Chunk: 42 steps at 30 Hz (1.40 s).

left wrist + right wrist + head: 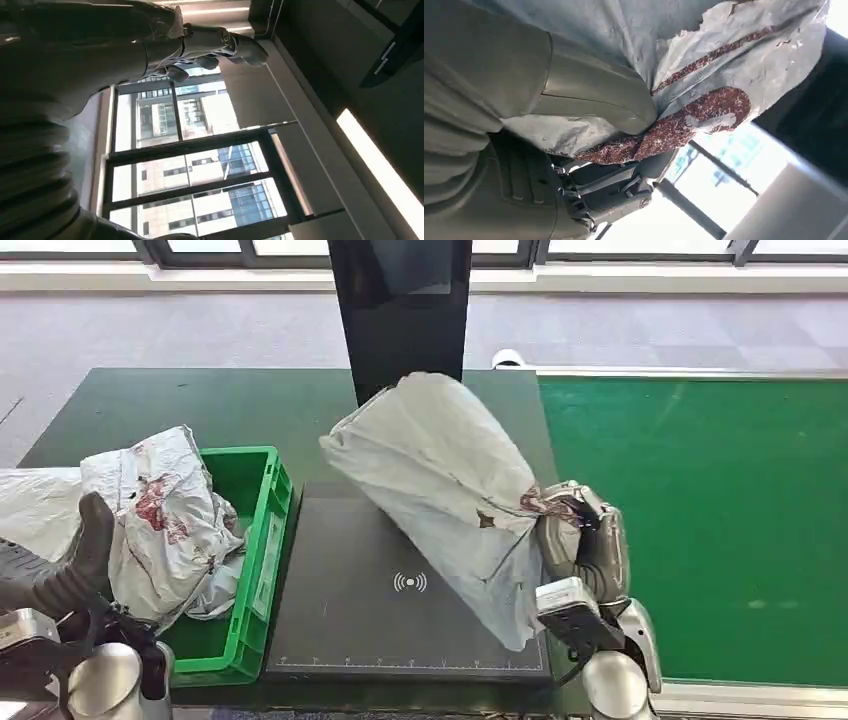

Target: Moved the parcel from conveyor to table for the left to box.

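Parcel [440,475] is in the air above the scanner pad [350,625], off the conveyor [700,520], right robot hand [580,540] grasping it; left robot hand [220,47] holds nothing, fingers apart; boxing into the green crate [262,530] remains.

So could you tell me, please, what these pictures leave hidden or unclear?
- Head view: the parcel hides the right hand fingers' far side.
- Head view: a second parcel covers the green crate floor.
- Left wrist view: the left hand is dark against bright windows, so its surface detail is unclear.
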Motion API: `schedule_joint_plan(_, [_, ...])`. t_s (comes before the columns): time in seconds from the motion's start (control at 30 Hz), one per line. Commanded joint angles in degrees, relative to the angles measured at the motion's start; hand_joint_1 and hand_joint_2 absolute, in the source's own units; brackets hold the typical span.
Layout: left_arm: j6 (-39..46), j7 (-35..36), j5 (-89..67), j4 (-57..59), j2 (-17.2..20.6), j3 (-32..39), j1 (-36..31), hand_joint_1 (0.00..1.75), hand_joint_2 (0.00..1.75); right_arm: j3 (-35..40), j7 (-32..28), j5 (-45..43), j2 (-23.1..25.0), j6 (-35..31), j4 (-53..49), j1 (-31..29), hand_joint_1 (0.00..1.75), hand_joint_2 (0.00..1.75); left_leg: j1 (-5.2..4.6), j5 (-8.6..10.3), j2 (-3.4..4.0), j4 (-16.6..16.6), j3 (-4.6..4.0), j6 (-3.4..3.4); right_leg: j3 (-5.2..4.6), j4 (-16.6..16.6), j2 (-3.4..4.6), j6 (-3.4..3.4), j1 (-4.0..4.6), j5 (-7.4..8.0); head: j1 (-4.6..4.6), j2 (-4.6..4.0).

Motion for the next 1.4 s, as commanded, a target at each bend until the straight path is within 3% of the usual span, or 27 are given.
schedule_joint_plan(0.03, [-0.65, 0.54, -0.09, 3.92, 1.81, -1.25, -2.25, 0.0, 1.75, 7.56, 0.96, 1.95, -4.62, 0.99, 7.07, -2.27, 1.75, 1.75, 0.07, 0.05, 0.0, -0.17, 0.15, 0.0, 0.19, -0.24, -0.01, -0.05, 0.08, 0.07, 0.0, 0.0])
schedule_joint_plan(0.4, [-1.3, 0.6, -0.23, 2.67, 1.41, -1.12, -0.84, 0.0, 1.75, 8.19, 3.87, 6.8, -4.96, 4.22, 15.01, -3.54, 1.75, 1.75, 0.04, 0.02, 0.05, -0.12, 0.12, -0.01, 0.15, -0.19, 0.04, -0.04, 0.05, 0.06, 0.0, -0.02])
schedule_joint_plan(0.6, [-1.18, 0.31, 0.09, 2.38, 1.32, -1.2, -0.44, 0.0, 1.75, 5.87, 4.07, 4.61, -4.95, 4.71, 20.64, -5.72, 1.75, 1.75, 0.03, 0.0, 0.07, -0.1, 0.12, 0.01, 0.14, -0.15, 0.06, -0.02, 0.04, 0.05, 0.0, -0.02])
schedule_joint_plan(0.63, [-1.13, 0.31, 0.06, 2.42, 1.35, -1.24, -0.49, 0.0, 1.75, 5.53, 4.01, 4.13, -4.66, 5.04, 21.15, -5.97, 0.38, 1.75, 0.04, 0.04, 0.06, -0.17, 0.15, 0.01, 0.17, -0.23, 0.05, -0.03, 0.05, 0.08, 0.0, -0.02])
schedule_joint_plan(0.67, [-0.71, 0.29, 0.12, 2.36, 1.3, -1.23, -0.24, 0.0, 1.75, 4.26, 7.84, 3.47, -4.63, 6.92, 24.24, -6.92, 0.0, 1.75, 0.02, 0.01, 0.04, -0.1, 0.09, 0.01, 0.12, -0.15, 0.03, -0.02, 0.03, 0.04, 0.0, 0.0])
schedule_joint_plan(0.7, [-0.27, 0.16, 0.35, 1.96, 0.76, -1.08, 0.92, 0.0, 1.75, 1.93, 9.41, 1.88, -4.24, 6.22, 29.08, -8.36, 0.0, 1.75, 0.04, 0.02, 0.05, -0.15, 0.11, 0.01, 0.15, -0.22, 0.04, -0.04, 0.06, 0.07, -0.02, 0.0])
schedule_joint_plan(0.8, [-0.33, -0.82, 0.73, 2.3, 0.53, -1.02, 2.39, 0.0, 1.75, 0.87, 4.72, 0.63, -5.08, 3.29, 37.78, -11.26, 0.0, 1.75, 0.03, 0.0, 0.19, -0.21, 0.3, 0.02, 0.29, -0.29, 0.21, -0.01, 0.04, 0.1, -0.02, -0.02])
schedule_joint_plan(1.27, [0.26, -1.22, 0.58, 2.01, 0.28, -0.48, 2.59, 0.0, 1.75, -0.26, 5.37, 2.79, -4.17, -0.75, 34.19, -10.22, 0.0, 1.75, 0.02, -0.01, 0.04, -0.09, 0.1, 0.01, 0.11, -0.14, 0.06, -0.03, 0.04, 0.03, -0.02, -0.02])
schedule_joint_plan(1.4, [1.45, -1.45, 0.69, 0.13, -0.37, 0.38, 4.55, 0.0, 1.75, -3.75, 10.38, 10.08, -2.18, -16.84, 26.56, -8.71, 0.0, 1.75, 0.01, 0.0, 0.07, -0.08, 0.06, 0.0, 0.06, -0.12, 0.08, -0.03, 0.03, 0.04, -0.02, -0.02])
